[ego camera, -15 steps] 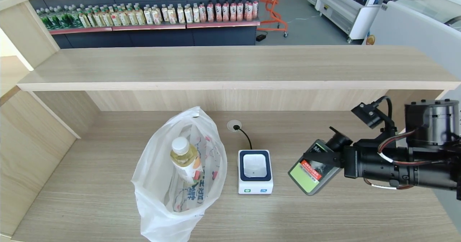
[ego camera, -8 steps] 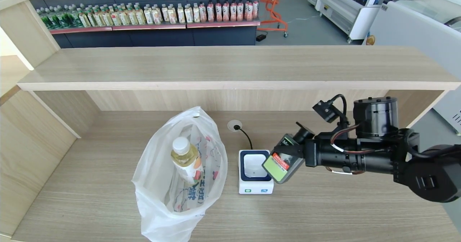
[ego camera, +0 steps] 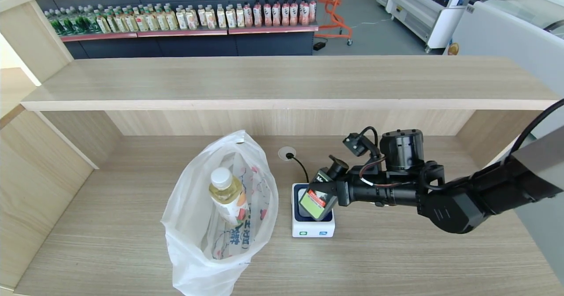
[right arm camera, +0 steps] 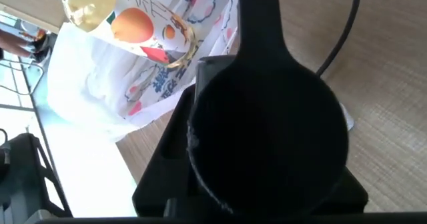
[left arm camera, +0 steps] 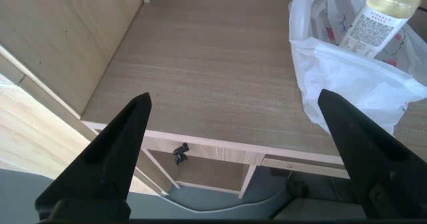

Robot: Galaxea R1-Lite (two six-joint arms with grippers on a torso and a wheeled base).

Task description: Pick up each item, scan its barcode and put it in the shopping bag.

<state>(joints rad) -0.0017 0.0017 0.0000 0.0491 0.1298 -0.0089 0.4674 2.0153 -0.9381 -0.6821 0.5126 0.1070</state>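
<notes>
The right claw [ego camera: 325, 189] is clenched on one dark container with a green and red label [ego camera: 313, 201], holding it tilted just above the one white scanner [ego camera: 312, 231], which sits on the desk [ego camera: 396, 260]. The left claw [left arm camera: 233, 99] hangs empty near the desk's front edge, its two fingers spread wide apart. Beside the scanner stands one white shopping bag [ego camera: 189, 234], mouth open, with one capped bottle of yellowish drink [ego camera: 225, 194] leaning inside it.
</notes>
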